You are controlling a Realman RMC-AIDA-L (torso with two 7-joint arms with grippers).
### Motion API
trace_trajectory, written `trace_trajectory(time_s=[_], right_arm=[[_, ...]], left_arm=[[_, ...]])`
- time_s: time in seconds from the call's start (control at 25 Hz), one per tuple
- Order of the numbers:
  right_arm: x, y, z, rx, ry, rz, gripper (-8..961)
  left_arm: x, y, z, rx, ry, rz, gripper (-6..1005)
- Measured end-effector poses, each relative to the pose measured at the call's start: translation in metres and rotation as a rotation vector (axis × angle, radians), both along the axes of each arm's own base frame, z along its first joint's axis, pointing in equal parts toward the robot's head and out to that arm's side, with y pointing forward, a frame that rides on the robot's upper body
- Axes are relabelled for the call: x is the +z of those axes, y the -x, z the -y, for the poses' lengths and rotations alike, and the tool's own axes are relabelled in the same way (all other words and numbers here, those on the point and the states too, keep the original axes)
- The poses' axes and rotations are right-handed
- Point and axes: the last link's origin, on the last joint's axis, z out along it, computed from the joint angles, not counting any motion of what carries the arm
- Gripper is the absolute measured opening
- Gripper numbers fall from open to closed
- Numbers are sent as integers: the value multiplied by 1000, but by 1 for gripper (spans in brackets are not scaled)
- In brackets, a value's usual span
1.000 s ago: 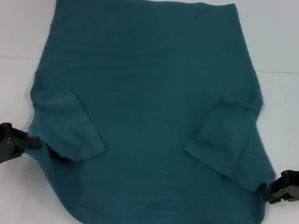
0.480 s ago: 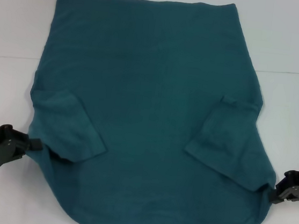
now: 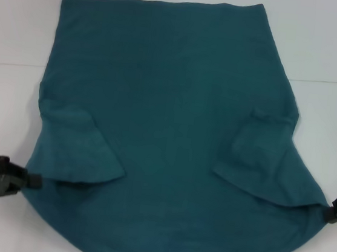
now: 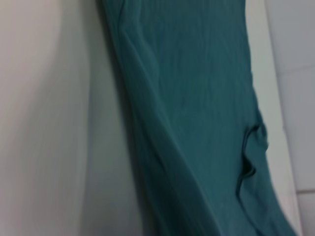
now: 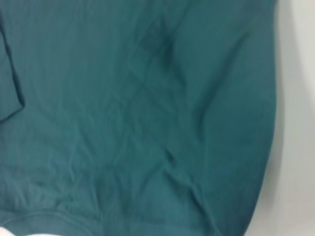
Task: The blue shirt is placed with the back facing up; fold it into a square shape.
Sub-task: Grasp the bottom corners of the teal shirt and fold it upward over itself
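here both sleeves lie folded in on the blue shirt point(image 3: 169, 120); left gripper point(image 3: 33, 179) and right gripper point(image 3: 329, 212) pinch its edges.

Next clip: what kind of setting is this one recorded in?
Probably a lab-style test bench, not a home: a plain white table, only the blue shirt spread on it, with the left claw and right claw at its edges.

White table point(image 3: 22, 18) — thin seam line across — even, soft light
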Motion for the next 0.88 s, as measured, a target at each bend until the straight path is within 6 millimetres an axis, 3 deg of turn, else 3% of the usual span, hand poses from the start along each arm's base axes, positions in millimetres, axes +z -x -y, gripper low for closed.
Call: trace_trajectory(time_s=[0.16,0.88], right_arm=[[-1,3,5,7,49,13,33],[-18,-1,40,-38,244,2,34]], left_arm=[[2,0,5,-15,39,-21,17],[15,12,62,-43,282,-82,16]])
